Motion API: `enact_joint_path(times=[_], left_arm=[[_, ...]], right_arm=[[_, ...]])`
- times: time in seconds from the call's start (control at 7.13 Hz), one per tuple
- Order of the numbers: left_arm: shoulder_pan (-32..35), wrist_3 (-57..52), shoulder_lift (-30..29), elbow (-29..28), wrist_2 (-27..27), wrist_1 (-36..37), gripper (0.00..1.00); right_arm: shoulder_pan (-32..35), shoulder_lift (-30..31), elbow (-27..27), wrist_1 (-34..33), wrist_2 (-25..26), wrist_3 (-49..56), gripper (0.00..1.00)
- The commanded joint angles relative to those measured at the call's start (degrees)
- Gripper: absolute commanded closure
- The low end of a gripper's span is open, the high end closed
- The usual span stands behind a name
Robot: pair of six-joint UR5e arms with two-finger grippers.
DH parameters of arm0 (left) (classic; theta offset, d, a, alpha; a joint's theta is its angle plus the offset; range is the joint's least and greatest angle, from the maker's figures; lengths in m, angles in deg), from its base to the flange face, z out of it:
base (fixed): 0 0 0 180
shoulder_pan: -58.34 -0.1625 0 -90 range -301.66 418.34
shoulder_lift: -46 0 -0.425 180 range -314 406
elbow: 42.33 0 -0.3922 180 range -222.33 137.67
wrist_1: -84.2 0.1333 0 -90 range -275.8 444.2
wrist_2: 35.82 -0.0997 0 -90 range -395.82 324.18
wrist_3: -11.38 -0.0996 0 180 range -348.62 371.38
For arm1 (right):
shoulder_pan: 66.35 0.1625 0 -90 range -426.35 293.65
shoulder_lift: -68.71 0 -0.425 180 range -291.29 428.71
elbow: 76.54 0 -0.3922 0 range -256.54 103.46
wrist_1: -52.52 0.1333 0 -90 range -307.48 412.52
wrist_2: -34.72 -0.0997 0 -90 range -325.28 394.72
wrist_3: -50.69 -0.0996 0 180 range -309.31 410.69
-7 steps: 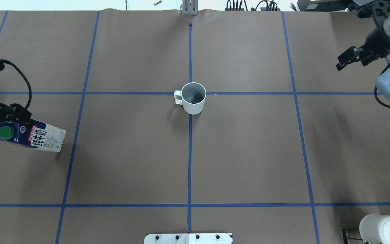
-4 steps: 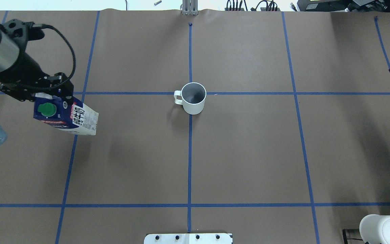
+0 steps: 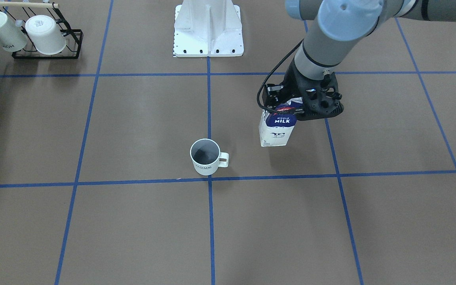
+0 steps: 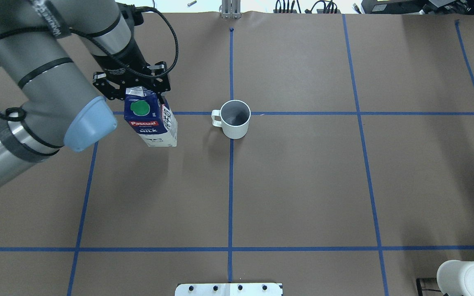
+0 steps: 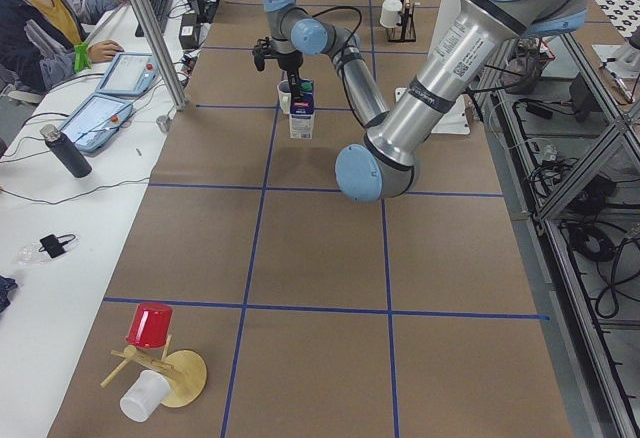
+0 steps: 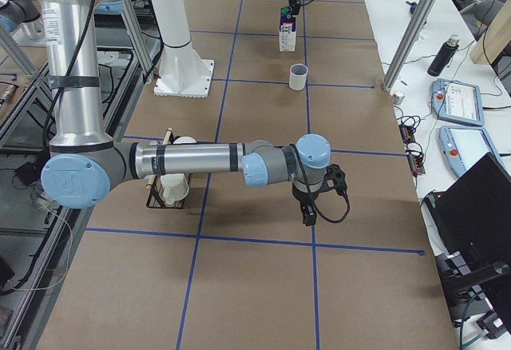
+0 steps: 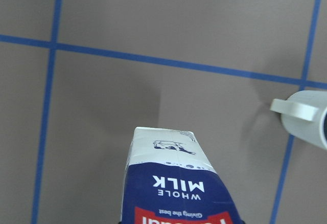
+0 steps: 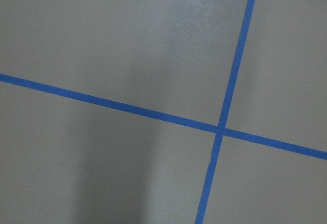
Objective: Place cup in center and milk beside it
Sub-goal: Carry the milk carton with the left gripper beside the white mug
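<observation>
Milk (image 4: pixel 150 123) upright, clamped at top in my L gripper (image 4: pixel 138 91), near cup (image 4: pixel 235 119) at tape crossing (image 3: pixel 209 180); R gripper (image 6: pixel 310 216) empty, jaws: can't tell.

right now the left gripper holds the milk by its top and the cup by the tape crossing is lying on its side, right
No, the cup stands upright, mouth up, as the overhead exterior view shows. The rest is right: it is by the tape crossing, and the left gripper holds the milk by its top.
</observation>
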Motion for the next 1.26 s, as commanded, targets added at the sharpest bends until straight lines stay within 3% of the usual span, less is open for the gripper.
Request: enact_joint_path(times=[0.0,0.28,1.12], left_arm=[[-0.7,0.6,-6.5,-10.0,-0.1,-4.6,0.65],[-0.7,1.0,-9.5,-18.3,-0.1,-11.7,0.65],[-1.2,0.7,-11.5,-24.1,-2.0,-15.0,0.62]], right_arm=[[0.7,1.0,0.7,0.0,-0.2,0.1,0.00],[0.8,1.1,0.8,0.0,-0.2,0.1,0.00],[0.8,1.2,0.8,0.0,-0.4,0.1,0.00]])
